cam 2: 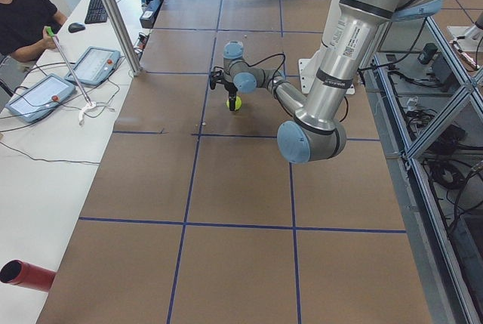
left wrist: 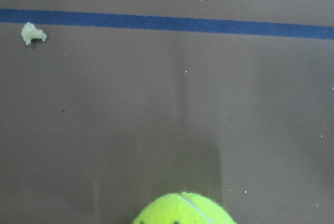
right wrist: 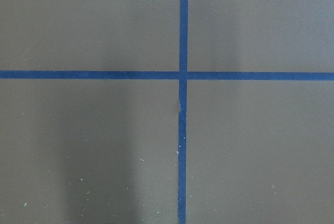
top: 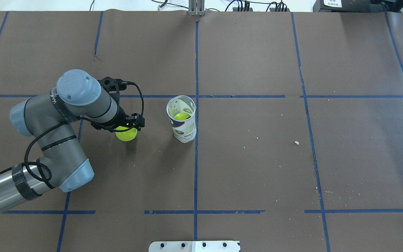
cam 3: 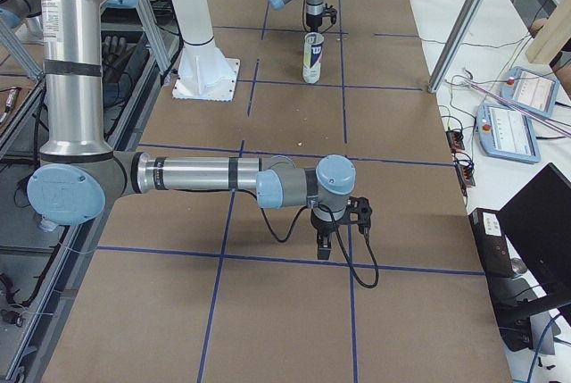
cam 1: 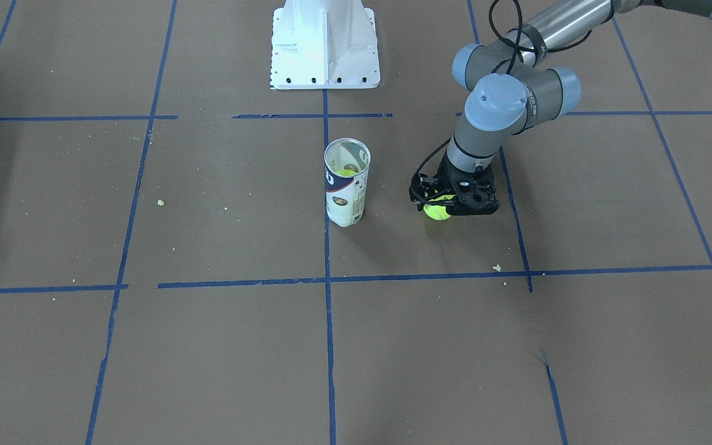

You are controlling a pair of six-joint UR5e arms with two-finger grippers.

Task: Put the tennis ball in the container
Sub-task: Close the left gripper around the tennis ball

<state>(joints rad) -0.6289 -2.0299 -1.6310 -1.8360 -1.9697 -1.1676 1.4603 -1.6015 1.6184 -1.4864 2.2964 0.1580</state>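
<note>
Closest to the robot's edge of the brown paper-covered bench (top: 257, 175), at the middle of that edge, you have the white metal base plate (top: 194, 246). Further in, about halfway to the far edge and on the robot's left half, the left tool (top: 126, 125) points straight down and is open around the bright yellow-green fuzzy tennis ball (top: 126, 135), which bulges out below the black fingers. You cannot tell from these views whether the ball rests on the bench or hangs just over it. At about the same depth, near the bench's middle and parted from the ball by a strip of bare paper, the clear plastic cylindrical container with a white and navy label (top: 183, 126) stands upright. Its mouth is open and its foot is against the central blue tape line (top: 196, 168). A second yellow-green ball (top: 182, 116) lies inside it. Toward the bench's right end, the right tool (cam 3: 326, 242) hangs over the paper, close to a crossing of tape lines, and it is open. A pale crumb (top: 296, 142) lies on the right half.
</note>
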